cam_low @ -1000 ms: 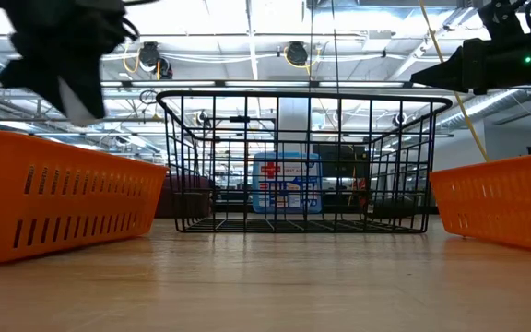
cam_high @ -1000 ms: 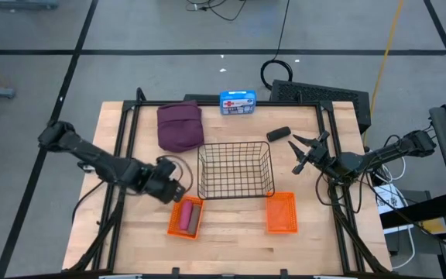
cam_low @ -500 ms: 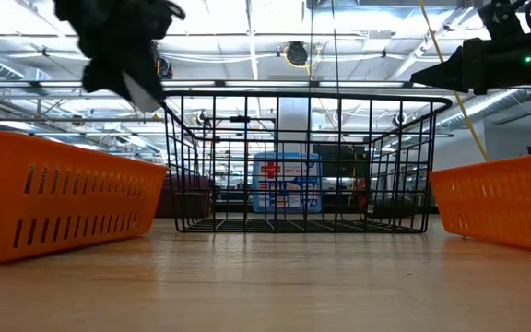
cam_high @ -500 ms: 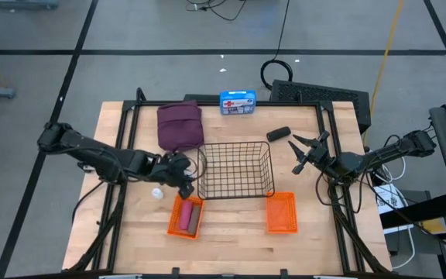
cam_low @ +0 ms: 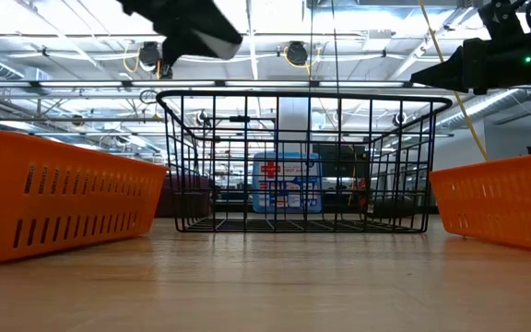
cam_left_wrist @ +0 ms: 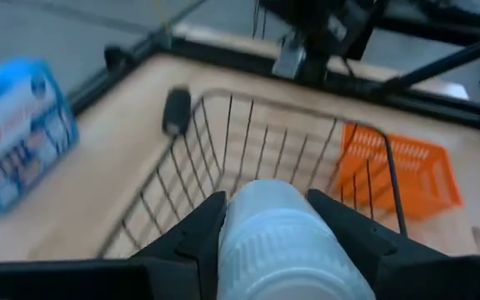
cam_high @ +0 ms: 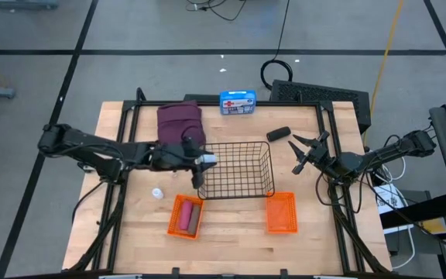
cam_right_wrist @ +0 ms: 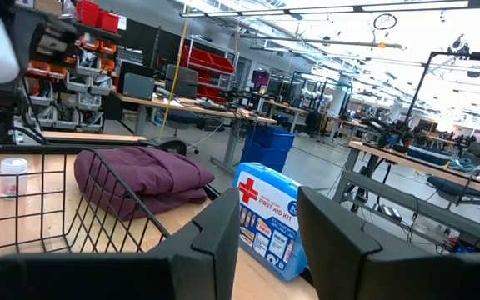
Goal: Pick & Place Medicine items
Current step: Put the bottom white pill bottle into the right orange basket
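Observation:
My left gripper [cam_high: 202, 163] reaches in from the table's left and is shut on a small white round bottle [cam_left_wrist: 275, 242], above the left rim of the black wire basket [cam_high: 235, 169]. A second white bottle [cam_high: 157, 193] stands on the table, left of the basket. A pink cylinder [cam_high: 185, 215] lies in the left orange basket [cam_high: 186, 229]. The maroon pouch [cam_high: 180, 124] lies at the far left. A dark-grey oblong piece [cam_high: 278, 133] lies beyond the basket's far right corner. My right gripper [cam_high: 299, 153] hangs open and holds nothing, right of the wire basket. My left gripper pinches the white bottle's round side [cam_left_wrist: 248, 225] between its two fingers [cam_left_wrist: 208, 218]. The fingers come from the table's left, slanting a little downward. The bottle lies along them with its end sticking out in front, lifted clear over the basket's rim [cam_left_wrist: 223, 100].
A blue-and-white first-aid box [cam_high: 238, 102] stands at the table's far edge. A second orange basket [cam_high: 281, 212] sits in front of the wire basket's right corner. Bare wood lies along the near edge. Black frame rails run along both table sides.
My left gripper, still shut on the white bottle, has risen and swung from beside the left orange basket toward the table's right and far side, up to the wire basket's left rim. It has rolled and tipped up toward level. The bottle on the table has come into view.

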